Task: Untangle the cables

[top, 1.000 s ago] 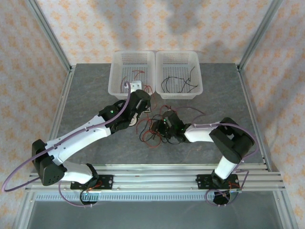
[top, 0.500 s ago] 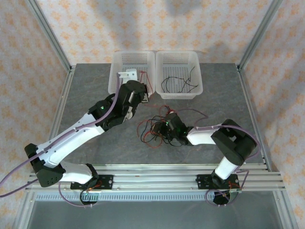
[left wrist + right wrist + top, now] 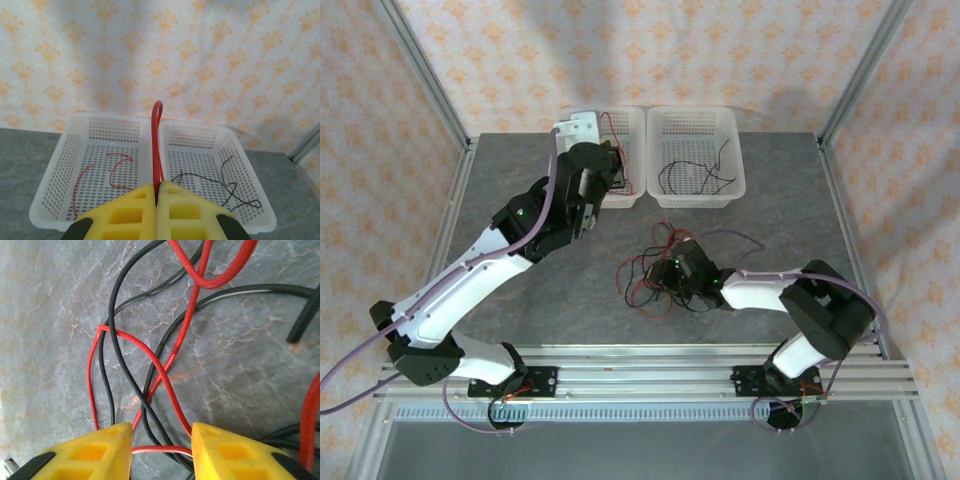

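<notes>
One red cable [image 3: 157,145] has come clear of the tangle [image 3: 655,272] and now stands over the baskets, the left end effector [image 3: 156,192] clenched tight on it. A second ago that arm was lower, at the front edge of the left basket; it has since risen above that basket [image 3: 630,112], where red strands [image 3: 120,167] already lie. Black cables [image 3: 692,178] lie in the right basket [image 3: 692,109]. The right end effector [image 3: 162,432] stands part open astride crossed wires on the worktop [image 3: 790,200]. One fewer to sort, by the look of it.
</notes>
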Robot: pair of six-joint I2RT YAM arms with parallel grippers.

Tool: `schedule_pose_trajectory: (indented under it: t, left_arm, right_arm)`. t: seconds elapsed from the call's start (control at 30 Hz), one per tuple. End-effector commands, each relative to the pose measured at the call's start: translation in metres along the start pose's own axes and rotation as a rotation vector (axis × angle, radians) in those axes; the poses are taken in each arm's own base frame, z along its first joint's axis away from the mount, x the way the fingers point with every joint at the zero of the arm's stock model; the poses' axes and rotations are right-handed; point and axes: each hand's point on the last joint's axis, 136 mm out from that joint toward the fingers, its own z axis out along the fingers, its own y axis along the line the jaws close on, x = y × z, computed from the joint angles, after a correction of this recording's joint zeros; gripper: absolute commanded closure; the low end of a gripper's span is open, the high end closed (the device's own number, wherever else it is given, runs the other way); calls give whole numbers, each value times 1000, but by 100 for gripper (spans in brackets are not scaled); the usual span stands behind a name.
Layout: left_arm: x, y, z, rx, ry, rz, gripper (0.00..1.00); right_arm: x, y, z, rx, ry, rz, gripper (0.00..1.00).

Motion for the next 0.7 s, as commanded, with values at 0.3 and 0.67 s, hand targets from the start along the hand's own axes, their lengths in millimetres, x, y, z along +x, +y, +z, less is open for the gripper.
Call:
schedule_pose_trajectory:
  t: [0.3,0.67]
  left_arm:
    - [-45,34,68,-141,-97,48,100]
    - [-37,59,148,-185,-121,52,100]
  right_arm:
    - [-24,43,-61,-24,-78,-217,61]
    - [-29,58,-93,-90,-135,-220,59]
